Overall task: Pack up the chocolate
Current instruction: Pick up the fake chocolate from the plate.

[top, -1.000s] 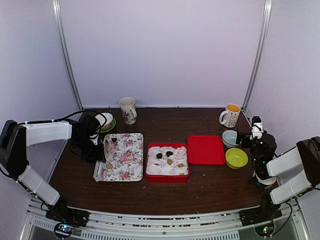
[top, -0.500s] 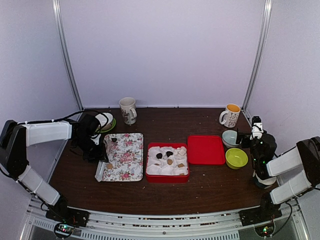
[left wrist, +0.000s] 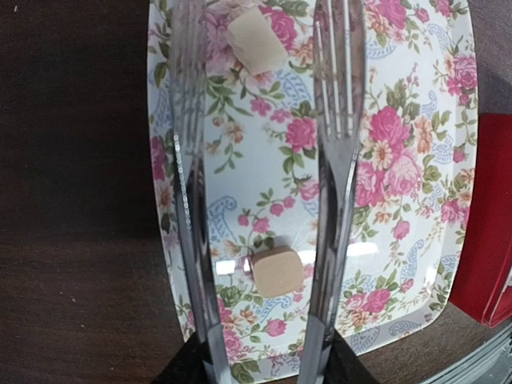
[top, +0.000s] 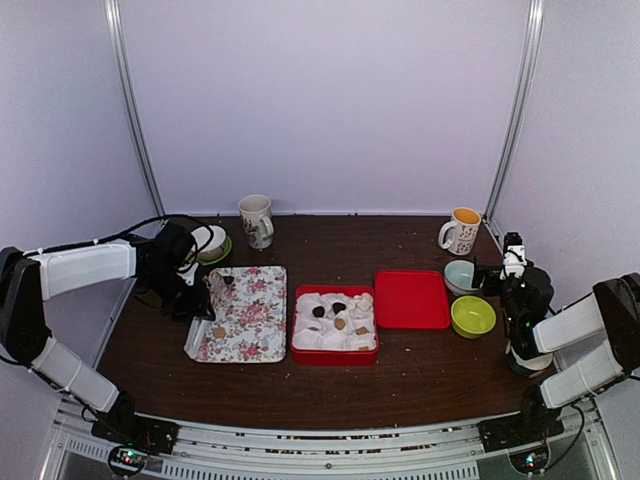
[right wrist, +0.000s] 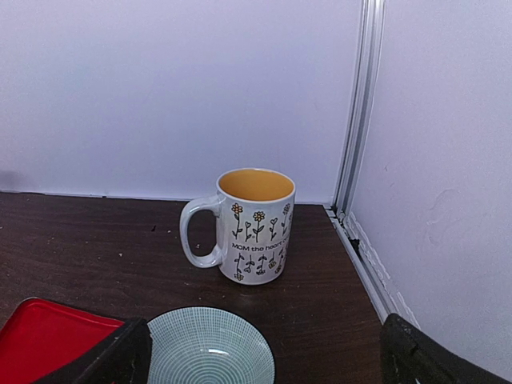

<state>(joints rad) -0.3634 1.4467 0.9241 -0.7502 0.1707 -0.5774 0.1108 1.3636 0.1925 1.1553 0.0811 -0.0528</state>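
Since my left arm had swung its elbow outward over the last half second, my left gripper [top: 190, 298] had shifted slightly. It was clamped on the handle end of the tongs [left wrist: 332, 160], whose two forked arms stood apart. Between those prongs, touching neither, a tan cube [left wrist: 274, 270] of the chocolate lay on the floral tray [left wrist: 400, 240]. A second tan piece [left wrist: 256, 36] lay further out, between the tips. To the right of my left jaws, the red box [top: 335, 355] lined with white paper [top: 318, 335] held dark and tan pieces [top: 339, 308] where they had been before. The red lid [top: 411, 298] lay just past it. My right gripper [right wrist: 264, 356] had not moved. Its fingers gaped wide on nothing, with a teal bowl [right wrist: 210, 352] beneath and a flowered mug [right wrist: 254, 226] ahead.
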